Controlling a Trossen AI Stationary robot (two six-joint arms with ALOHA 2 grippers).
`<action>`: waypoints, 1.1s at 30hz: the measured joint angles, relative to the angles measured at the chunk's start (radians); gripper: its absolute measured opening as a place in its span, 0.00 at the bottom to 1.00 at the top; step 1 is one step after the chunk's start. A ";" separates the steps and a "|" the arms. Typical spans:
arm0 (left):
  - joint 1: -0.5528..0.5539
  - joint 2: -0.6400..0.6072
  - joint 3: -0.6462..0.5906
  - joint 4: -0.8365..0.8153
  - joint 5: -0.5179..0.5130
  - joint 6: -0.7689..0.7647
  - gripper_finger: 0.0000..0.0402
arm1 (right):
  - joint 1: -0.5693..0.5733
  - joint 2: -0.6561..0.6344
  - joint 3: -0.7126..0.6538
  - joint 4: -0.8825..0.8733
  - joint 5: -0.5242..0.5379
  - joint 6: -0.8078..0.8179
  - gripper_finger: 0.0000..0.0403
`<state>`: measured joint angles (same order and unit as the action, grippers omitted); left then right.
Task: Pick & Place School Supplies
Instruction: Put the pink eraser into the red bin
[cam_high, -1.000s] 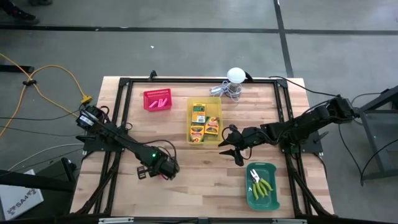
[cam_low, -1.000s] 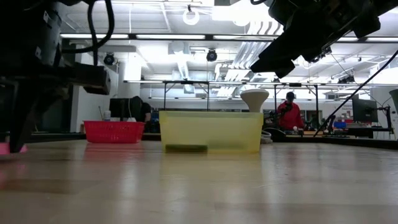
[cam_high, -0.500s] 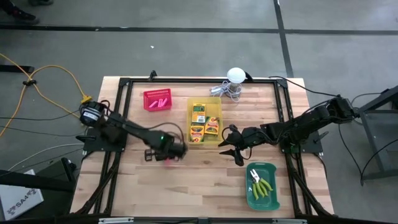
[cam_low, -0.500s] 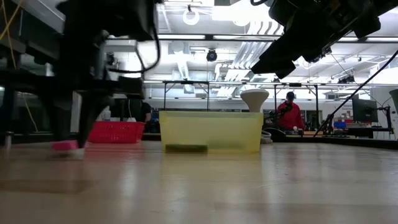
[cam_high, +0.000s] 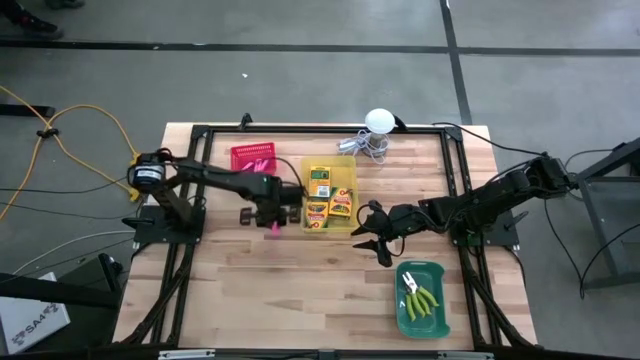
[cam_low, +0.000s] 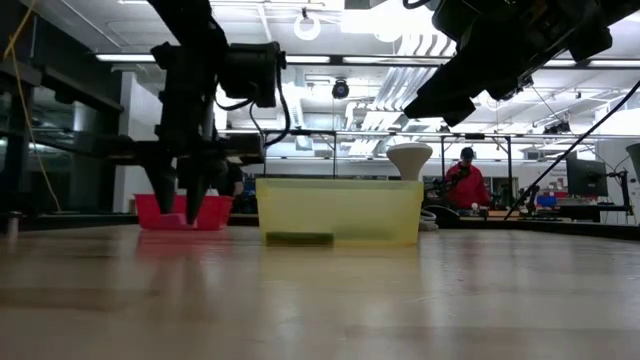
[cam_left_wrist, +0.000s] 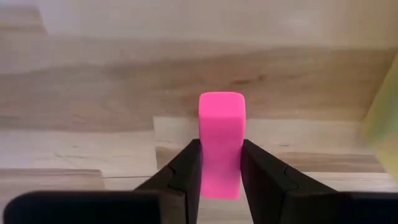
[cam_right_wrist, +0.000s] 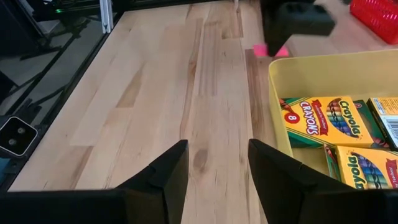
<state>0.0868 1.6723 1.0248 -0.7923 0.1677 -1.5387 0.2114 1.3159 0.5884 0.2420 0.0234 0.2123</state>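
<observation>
My left gripper (cam_high: 272, 222) points down over the wood just left of the yellow bin (cam_high: 348, 166), shut on a small pink eraser (cam_left_wrist: 221, 124). The right wrist view also shows that eraser (cam_right_wrist: 268, 50), under the left gripper. The yellow bin holds several crayon boxes (cam_high: 318, 196), lying flat on its floor. A red bin (cam_high: 254, 160) at the far left holds more pink erasers. Two tools with yellow-green handles (cam_high: 421, 297) lie in the green bin (cam_high: 440, 325). My right gripper (cam_high: 372, 235) hovers open off the yellow bin's near right corner, with nothing between its fingers (cam_right_wrist: 165, 180). My left gripper pinches the pink eraser's two long sides (cam_left_wrist: 221, 165) between its two fingers (cam_left_wrist: 186, 174). The fingers come from above, pointing down and lying along the block. The eraser's free end (cam_left_wrist: 221, 102) sticks out past the fingertips, just above the table.
A white bulb-shaped lamp with a coiled pale cord stands at the far edge behind the yellow bin. A black frame (cam_high: 300, 130) runs around the table. Bare wood (cam_high: 300, 300) stretches across the near left. People and benches show in the room beyond (cam_low: 466, 180).
My left gripper has swung from the near left of the table toward the far edge, up beside the yellow bin and nearer the red bin, rolling its wrist on the way. The pink eraser has travelled with it, still pinched.
</observation>
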 joint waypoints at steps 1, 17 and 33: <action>0.014 -0.009 0.000 -0.008 0.002 0.015 0.23 | 0.000 0.000 0.000 0.000 0.000 0.000 0.39; 0.272 -0.262 0.001 -0.124 -0.086 0.220 0.23 | 0.000 0.000 0.000 0.000 0.004 -0.007 0.39; 0.564 -0.290 0.001 0.031 -0.171 0.455 0.23 | -0.003 0.000 0.000 0.000 0.029 -0.007 0.39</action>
<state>0.6507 1.3819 1.0256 -0.7611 -0.0029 -1.0832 0.2085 1.3159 0.5880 0.2424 0.0528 0.2050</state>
